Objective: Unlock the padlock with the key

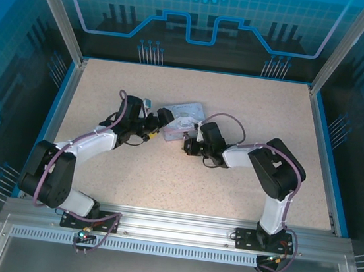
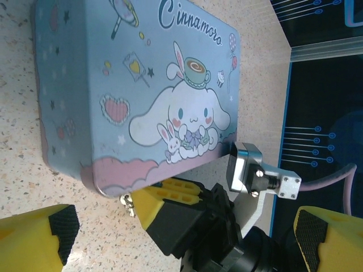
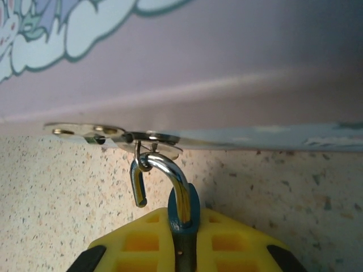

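Clamped tight, the right claw [image 3: 183, 241] gripped the padlock [image 3: 180, 195]. The lock's body sat mostly hidden between the yellow fingers [image 3: 238, 241]. Its silver shackle rose out ahead of the fingertips, the shorter leg ending free to one side. A thin ring [image 3: 143, 163] hung on that shackle. The metal latch lay flat, edge-on, just ahead of the claw at the bottom edge of the pale blue tin [image 3: 227, 56]. The tin lay flat on the speckled table [image 3: 295, 198], directly beyond the fingertips. The left claw [image 2: 187, 226] gaped wide and held nothing. It stood near the right claw and pointed at the same side of the tin, and the right claw's tip appeared between its spread fingers.
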Motion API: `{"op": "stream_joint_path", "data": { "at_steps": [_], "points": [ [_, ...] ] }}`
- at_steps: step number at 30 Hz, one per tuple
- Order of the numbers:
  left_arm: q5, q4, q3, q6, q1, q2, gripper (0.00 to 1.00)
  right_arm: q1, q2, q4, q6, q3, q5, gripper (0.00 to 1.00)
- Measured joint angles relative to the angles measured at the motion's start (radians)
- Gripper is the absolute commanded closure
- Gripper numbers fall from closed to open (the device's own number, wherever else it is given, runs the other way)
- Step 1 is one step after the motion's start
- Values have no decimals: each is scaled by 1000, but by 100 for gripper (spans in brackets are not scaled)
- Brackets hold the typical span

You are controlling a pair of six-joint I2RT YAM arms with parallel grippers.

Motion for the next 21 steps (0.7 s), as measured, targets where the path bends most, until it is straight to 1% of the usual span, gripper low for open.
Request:
{"op": "stream_joint_path", "data": {
  "at_steps": [4,8,15,21],
  "points": [
    [-21,-21,0,12,0,-4,1,-17,-18,23,10,-33,-13,100],
    [-64,-72,21,48,-9,-13,1,-46,-29,36,30,-57,-35,100],
    [-186,-194,110,139,-77,-9,1,-80,-33,45,71,-74,-83,100],
    [-275,-265,175,209,-112,53,1,-95,-46,55,93,-97,-102,100]
  ]
}}
